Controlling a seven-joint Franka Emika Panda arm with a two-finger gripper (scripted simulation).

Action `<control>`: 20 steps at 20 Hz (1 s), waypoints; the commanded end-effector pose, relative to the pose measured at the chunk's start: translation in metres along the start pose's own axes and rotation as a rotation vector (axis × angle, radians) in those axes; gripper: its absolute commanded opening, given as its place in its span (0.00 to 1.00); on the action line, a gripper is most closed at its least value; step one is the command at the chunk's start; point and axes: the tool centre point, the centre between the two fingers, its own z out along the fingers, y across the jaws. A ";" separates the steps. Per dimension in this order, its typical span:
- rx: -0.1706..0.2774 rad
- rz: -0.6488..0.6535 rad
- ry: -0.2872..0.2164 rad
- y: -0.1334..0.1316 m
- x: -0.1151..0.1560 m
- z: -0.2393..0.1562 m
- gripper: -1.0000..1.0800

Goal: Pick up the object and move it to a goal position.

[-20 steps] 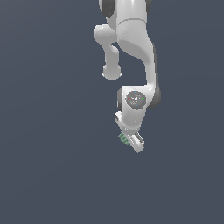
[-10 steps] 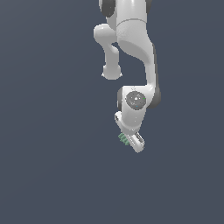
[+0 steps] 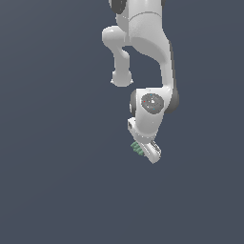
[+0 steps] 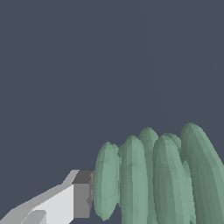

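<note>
Below my white wrist housing, I am holding the small pale-green ribbed object [image 3: 137,148] against my white two-fingered gripper [image 3: 148,151]. No table edge or corner is showing in either view, only a flat dark-grey backdrop, so I am placing nothing by those. Going from the exterior view's left to its right, the green ridges are sticking out first, touching the gripper body, with my white arm [image 3: 148,43] rising behind. At the wrist, one grey-tipped white finger [image 4: 65,201] is pressing the side of the ribbed object [image 4: 153,179], which is filling the view beside it; I judge I am clenched on it. No goal marker is showing, so I am judging the carry is best done slowly, keeping my squeeze steady and wrist level so the ridges are not slipping.
</note>
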 end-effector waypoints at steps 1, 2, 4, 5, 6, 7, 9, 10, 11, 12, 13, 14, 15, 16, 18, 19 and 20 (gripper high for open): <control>0.001 -0.001 0.000 -0.001 -0.008 -0.014 0.00; 0.001 -0.001 0.000 -0.002 -0.011 -0.021 0.00; 0.001 0.000 0.000 -0.003 -0.019 -0.037 0.00; 0.001 0.000 0.000 -0.003 -0.024 -0.046 0.00; 0.001 0.000 0.000 -0.004 -0.029 -0.055 0.00; 0.001 0.000 0.000 -0.004 -0.034 -0.065 0.00; 0.001 0.000 0.000 -0.006 -0.045 -0.085 0.00; 0.001 0.000 0.000 -0.007 -0.050 -0.095 0.00; 0.001 0.000 0.000 -0.007 -0.055 -0.104 0.00; 0.001 0.000 0.000 -0.008 -0.059 -0.113 0.00; 0.000 0.000 0.001 -0.009 -0.063 -0.121 0.00; 0.000 0.000 0.001 -0.010 -0.067 -0.129 0.00; 0.000 0.000 0.001 -0.010 -0.071 -0.136 0.00; 0.000 0.000 0.001 -0.011 -0.075 -0.143 0.00; 0.000 0.000 0.001 -0.012 -0.080 -0.154 0.00; 0.000 0.000 0.001 -0.013 -0.083 -0.159 0.00; 0.000 0.000 0.001 -0.014 -0.085 -0.163 0.00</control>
